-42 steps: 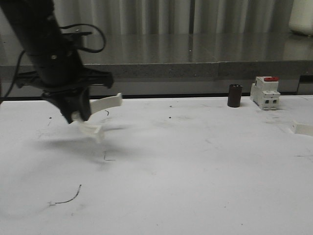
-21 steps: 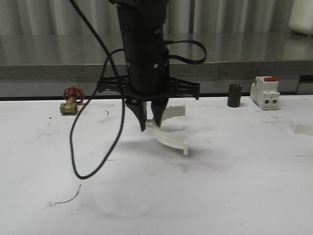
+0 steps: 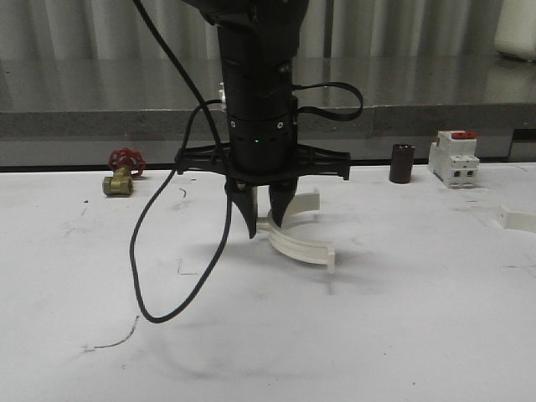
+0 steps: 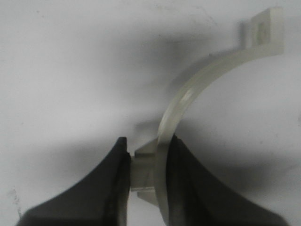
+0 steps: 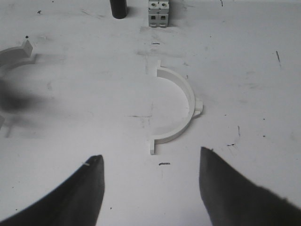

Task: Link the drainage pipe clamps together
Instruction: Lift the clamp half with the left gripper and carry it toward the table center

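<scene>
A scuffed white table [image 3: 419, 335] marked with dark smudges runs back to a grey speckled stone ledge [image 3: 435, 117] with a glossy, reflective top, behind which hang pale, vertically pleated curtains [image 3: 402, 25] under dim, even light.

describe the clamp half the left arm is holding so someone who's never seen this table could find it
Find the tall black left arm at the middle of the white table; its claw is shut on a white curved half-ring, the held clamp half. Unlike the boxy breaker with a red top and the dark cylinder at the back right, it is a thin open arc with flat end tabs.
</scene>
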You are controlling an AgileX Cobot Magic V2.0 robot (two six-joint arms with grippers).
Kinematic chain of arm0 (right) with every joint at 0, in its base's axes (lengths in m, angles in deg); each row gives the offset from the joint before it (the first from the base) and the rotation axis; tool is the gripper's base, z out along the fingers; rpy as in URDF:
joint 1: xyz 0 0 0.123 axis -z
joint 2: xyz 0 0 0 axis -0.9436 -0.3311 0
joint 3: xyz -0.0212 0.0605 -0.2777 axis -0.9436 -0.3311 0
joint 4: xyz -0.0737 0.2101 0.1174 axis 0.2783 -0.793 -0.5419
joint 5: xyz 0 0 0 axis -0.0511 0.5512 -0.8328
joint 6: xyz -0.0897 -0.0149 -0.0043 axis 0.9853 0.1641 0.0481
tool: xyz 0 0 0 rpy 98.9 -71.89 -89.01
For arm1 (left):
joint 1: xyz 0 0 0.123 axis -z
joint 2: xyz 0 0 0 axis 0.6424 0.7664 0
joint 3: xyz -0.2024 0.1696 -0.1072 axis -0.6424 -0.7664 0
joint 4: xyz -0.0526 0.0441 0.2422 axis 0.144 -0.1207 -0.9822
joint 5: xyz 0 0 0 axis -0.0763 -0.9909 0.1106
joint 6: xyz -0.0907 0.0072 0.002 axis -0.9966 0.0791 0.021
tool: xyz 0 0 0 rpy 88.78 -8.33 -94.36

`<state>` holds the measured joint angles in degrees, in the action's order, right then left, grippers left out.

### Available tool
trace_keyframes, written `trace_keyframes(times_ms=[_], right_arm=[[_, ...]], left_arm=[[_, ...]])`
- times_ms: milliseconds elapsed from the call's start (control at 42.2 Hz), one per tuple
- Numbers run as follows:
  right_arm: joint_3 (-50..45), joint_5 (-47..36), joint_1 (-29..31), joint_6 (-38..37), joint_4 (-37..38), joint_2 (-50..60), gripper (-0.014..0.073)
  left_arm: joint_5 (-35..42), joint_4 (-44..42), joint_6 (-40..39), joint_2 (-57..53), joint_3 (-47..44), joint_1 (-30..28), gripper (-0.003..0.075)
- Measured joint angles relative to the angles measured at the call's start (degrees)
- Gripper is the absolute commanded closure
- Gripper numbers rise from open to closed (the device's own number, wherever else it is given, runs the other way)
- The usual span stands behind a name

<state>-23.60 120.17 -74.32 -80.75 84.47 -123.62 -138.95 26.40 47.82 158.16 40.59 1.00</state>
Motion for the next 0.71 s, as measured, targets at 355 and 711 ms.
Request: trace_keyframes(times_ms=[355,711], right_arm=[[0.0,0.0,0.0,0.0,0.0,0.0,0.0121],[0.0,0.0,0.0,0.0,0.0,0.0,0.0121]], left_arm=[[-0.5,0.5,0.0,0.2,0.2,0.0,0.0687],[-0.3,2.4,2.3,1.1,0.3,0.0,0.0687]])
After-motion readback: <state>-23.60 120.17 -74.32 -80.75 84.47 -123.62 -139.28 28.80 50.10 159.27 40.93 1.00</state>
